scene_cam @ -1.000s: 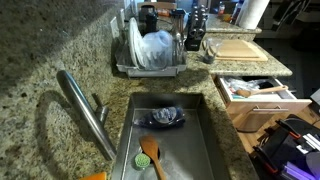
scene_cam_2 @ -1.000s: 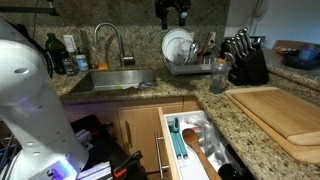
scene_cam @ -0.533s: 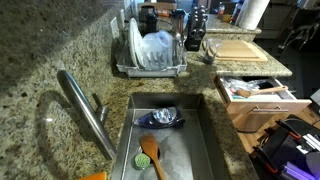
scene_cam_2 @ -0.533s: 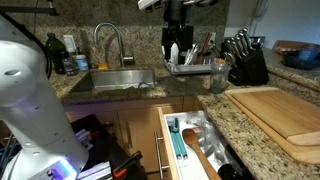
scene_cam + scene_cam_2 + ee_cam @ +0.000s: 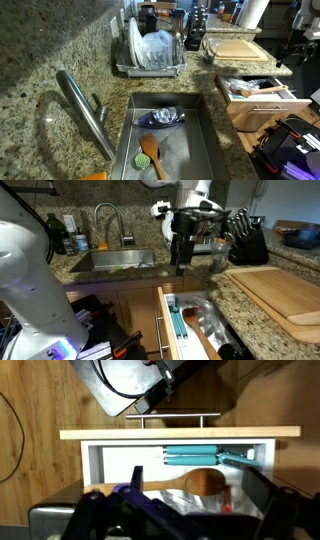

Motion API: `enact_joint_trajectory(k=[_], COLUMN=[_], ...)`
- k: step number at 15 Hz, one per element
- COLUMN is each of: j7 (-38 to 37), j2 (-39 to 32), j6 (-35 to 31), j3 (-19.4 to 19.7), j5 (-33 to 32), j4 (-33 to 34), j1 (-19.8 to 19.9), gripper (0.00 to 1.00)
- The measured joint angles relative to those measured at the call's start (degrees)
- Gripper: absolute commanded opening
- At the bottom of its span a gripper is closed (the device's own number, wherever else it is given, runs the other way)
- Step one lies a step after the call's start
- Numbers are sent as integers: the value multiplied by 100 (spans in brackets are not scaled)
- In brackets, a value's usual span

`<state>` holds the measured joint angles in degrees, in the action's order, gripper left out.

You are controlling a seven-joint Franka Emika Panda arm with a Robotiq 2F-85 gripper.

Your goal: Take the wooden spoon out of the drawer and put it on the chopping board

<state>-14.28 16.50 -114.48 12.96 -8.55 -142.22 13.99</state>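
The gripper, its fingers apart and holding nothing, hangs over the open drawer that sticks out from the counter's front edge, and the wooden spoon lies down inside, just below, with its long handle parallel to that edge.
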Motion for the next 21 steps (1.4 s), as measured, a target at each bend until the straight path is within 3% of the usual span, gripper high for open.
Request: enact_joint_trajectory(k=[3,6,10,15,21], j7=[-505,-616,-1770,-3225,-4530], j2=[-419,-489,-615,-833,-1001], j6=[-231,-230,-424,-1246,-1312], j3=[112,113,155,373,413], j5=[26,40,-44,-662,-1020], j4=[-241,-238,-246,-533,-579], j1=[253,268,439,878,950], gripper=[100,100,100,100,100])
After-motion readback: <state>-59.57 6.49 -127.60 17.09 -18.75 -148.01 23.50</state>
